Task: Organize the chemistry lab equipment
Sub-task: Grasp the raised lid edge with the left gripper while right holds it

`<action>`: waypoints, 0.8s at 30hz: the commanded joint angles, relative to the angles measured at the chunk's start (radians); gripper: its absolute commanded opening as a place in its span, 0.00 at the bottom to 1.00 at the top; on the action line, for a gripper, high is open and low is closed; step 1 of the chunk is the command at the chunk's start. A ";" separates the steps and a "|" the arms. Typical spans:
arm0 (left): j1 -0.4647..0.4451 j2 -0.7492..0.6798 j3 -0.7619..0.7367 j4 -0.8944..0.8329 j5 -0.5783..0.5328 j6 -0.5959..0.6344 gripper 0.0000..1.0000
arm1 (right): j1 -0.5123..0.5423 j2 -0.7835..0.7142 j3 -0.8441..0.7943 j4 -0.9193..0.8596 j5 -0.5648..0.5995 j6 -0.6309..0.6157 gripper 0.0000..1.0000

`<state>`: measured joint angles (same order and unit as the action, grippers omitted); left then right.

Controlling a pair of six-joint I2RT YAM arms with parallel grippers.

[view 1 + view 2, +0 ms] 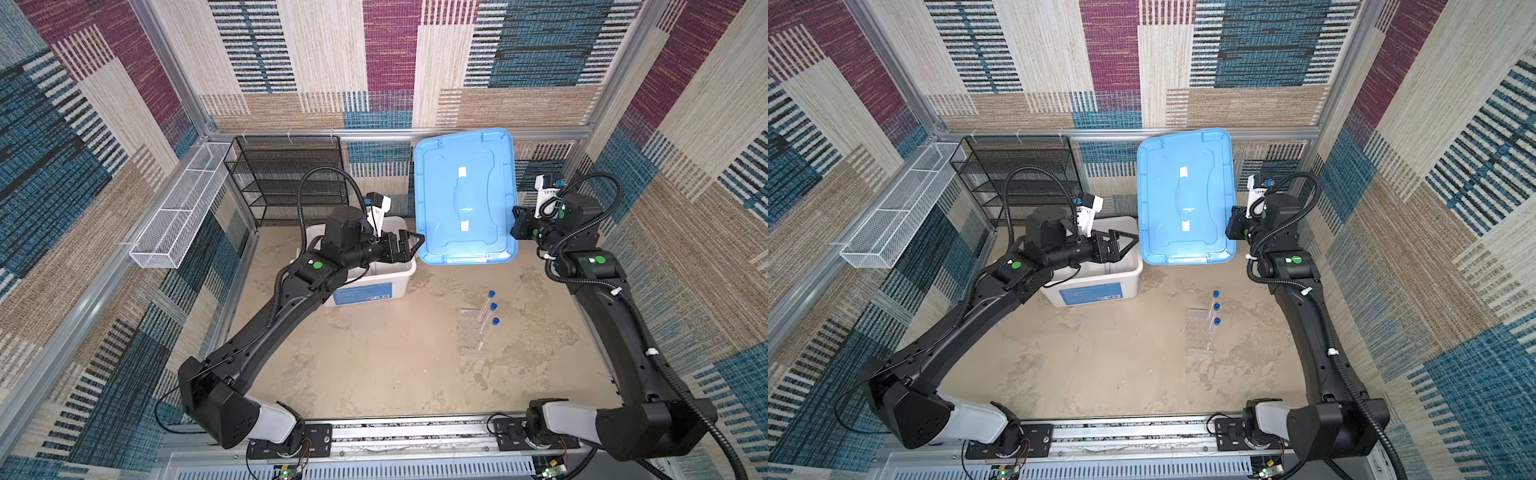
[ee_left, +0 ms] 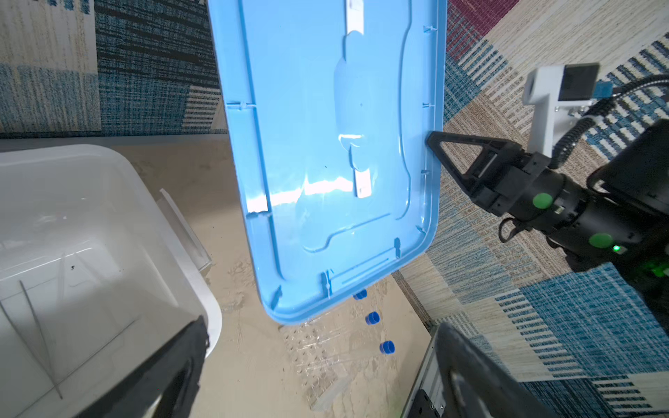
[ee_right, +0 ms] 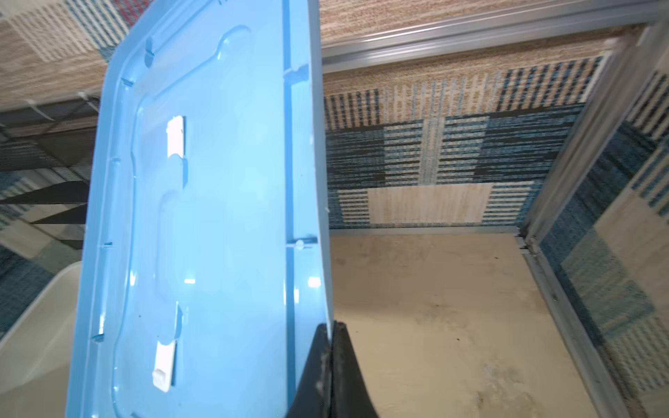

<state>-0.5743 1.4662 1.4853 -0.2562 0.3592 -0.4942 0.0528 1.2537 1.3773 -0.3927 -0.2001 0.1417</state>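
Three long clear test tubes (image 1: 486,316) with round blue caps lie side by side across a clear ridged tube rack (image 1: 471,332) on the right half of the tabletop (image 1: 374,353), well apart from both grippers; both top views show them. The tabletop is a worn beige board, mottled with pale stains. Patterned woven panels in blue, maroon and tan close the cell on three sides behind aluminium framing. The white bin (image 1: 374,278), smooth matte plastic with rounded corners, stands open toward the back left; in the left wrist view thin metal tweezers (image 2: 40,336) lie on its floor. The blue lid (image 1: 465,195), glossy moulded plastic with a ribbed rim, is held up on edge, tilted, beside the bin, its underside toward the camera. The right gripper (image 2: 432,139) is clamped on the lid's right rim, its fingers (image 3: 325,362) pinching the edge. The left gripper (image 1: 411,245) hangs over the bin, jaws spread wide, holding nothing. A black mesh shelf (image 1: 286,178) stands against the back wall, and a white mesh tray (image 1: 178,208) hangs on the left frame rail.
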 commanded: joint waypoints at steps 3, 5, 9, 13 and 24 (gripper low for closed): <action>0.001 0.063 0.069 0.021 0.016 0.008 1.00 | 0.001 -0.033 -0.027 0.103 -0.173 0.104 0.00; 0.001 0.068 0.069 0.047 0.018 -0.011 1.00 | 0.001 -0.039 -0.038 0.112 -0.185 0.111 0.00; 0.001 0.061 0.051 0.093 0.039 -0.044 0.93 | 0.000 -0.041 -0.064 0.125 -0.198 0.117 0.00; 0.001 0.060 0.031 0.133 0.058 -0.078 0.84 | 0.004 -0.035 -0.090 0.143 -0.194 0.125 0.00; 0.002 0.066 0.032 0.116 0.049 -0.110 0.45 | 0.044 0.010 -0.129 0.152 -0.107 0.102 0.00</action>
<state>-0.5716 1.5307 1.5181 -0.1684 0.3996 -0.5831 0.0837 1.2549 1.2495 -0.2955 -0.3450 0.2379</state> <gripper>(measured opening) 0.478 0.061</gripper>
